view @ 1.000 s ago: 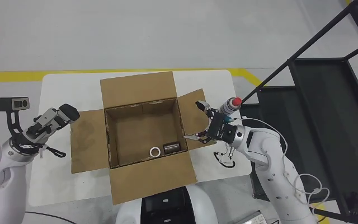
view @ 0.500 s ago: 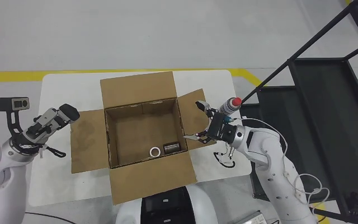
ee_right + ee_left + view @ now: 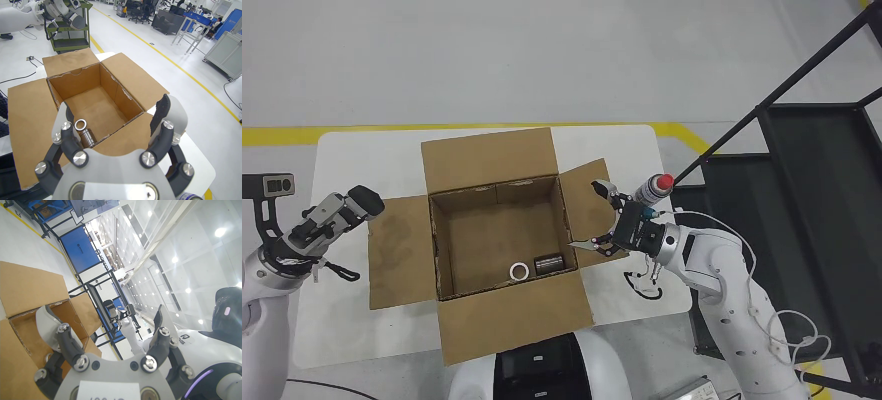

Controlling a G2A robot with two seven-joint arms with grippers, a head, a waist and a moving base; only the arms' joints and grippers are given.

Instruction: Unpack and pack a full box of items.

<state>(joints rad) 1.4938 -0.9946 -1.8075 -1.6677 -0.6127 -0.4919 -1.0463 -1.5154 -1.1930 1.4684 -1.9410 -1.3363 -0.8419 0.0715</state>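
An open cardboard box (image 3: 482, 160) stands mid-table with all flaps folded out. On its floor near the front wall lie a metal ring (image 3: 519, 270) and a short steel cylinder (image 3: 549, 264); the right wrist view shows the ring (image 3: 81, 124) and the cylinder (image 3: 88, 139) too. My right gripper (image 3: 594, 213) hovers open over the box's right flap, empty. My left gripper (image 3: 355, 209) is open and empty, held off the table's left side, beyond the left flap; its fingers (image 3: 47, 317) point up past the box (image 3: 28, 291).
The white table (image 3: 632, 150) has bare strips around the box. A dark metal rack (image 3: 802, 200) stands close on the right, with a black bar slanting over it. A white cable loops along the right forearm.
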